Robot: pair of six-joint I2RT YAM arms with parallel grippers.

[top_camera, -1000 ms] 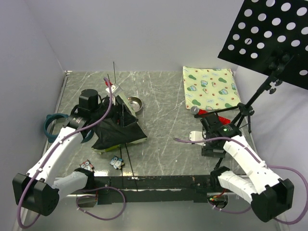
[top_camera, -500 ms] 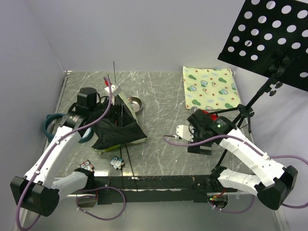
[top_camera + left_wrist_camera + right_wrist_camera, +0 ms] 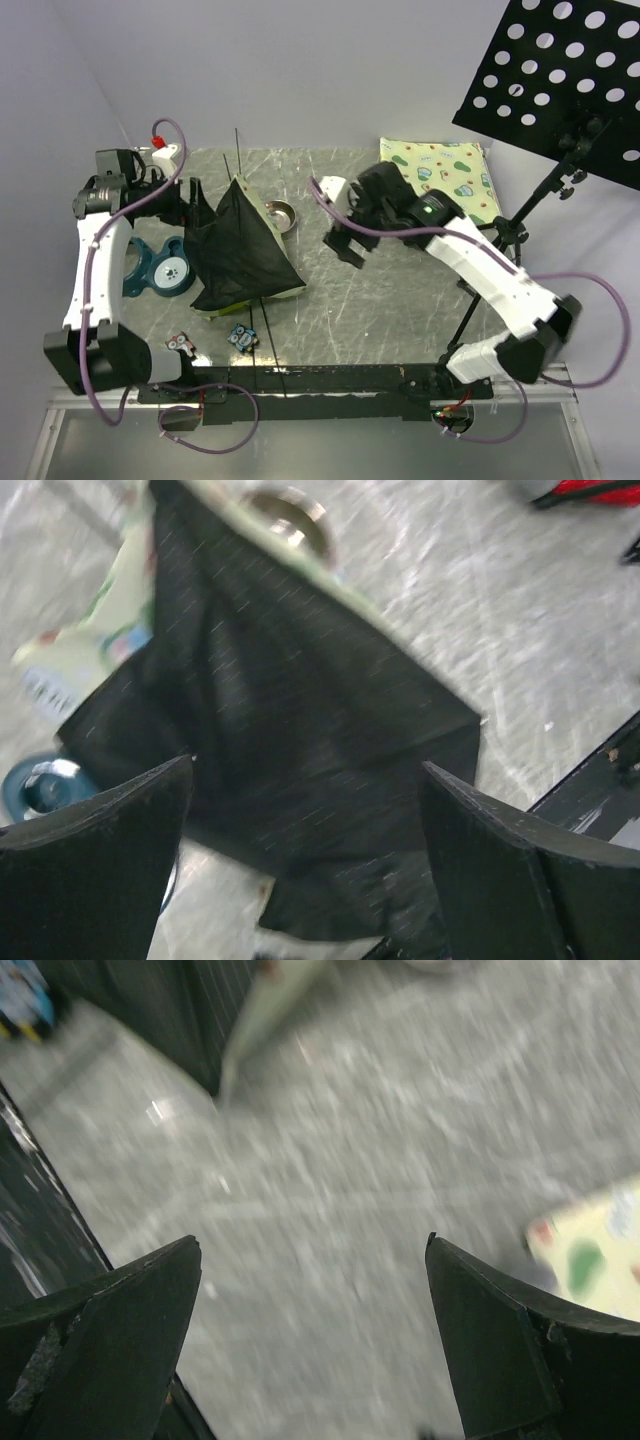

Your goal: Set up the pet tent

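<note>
1. the pet tent (image 3: 240, 250) lies collapsed on the grey surface (image 3: 340, 290), left of centre, with its black base sheet facing up and a pale printed edge along the right side.
2. a thin pole (image 3: 237, 150) stands up beyond its far tip.
3. a steel bowl (image 3: 279, 213) sits just beside the tent's far right edge.
4. the left fingers (image 3: 188, 203) hang just left of the tent; in the wrist view they (image 3: 100, 850) stand wide apart above the black fabric (image 3: 300, 730), clamped on nothing.
5. the right fingers (image 3: 350, 248) hover right of the tent, near the bowl; they (image 3: 110, 1340) are spread apart over bare surface, though this view is blurred.
6. a printed mat (image 3: 440, 185) lies flat at the far right.
7. a teal double pet-bowl holder sits left of the tent.
</note>
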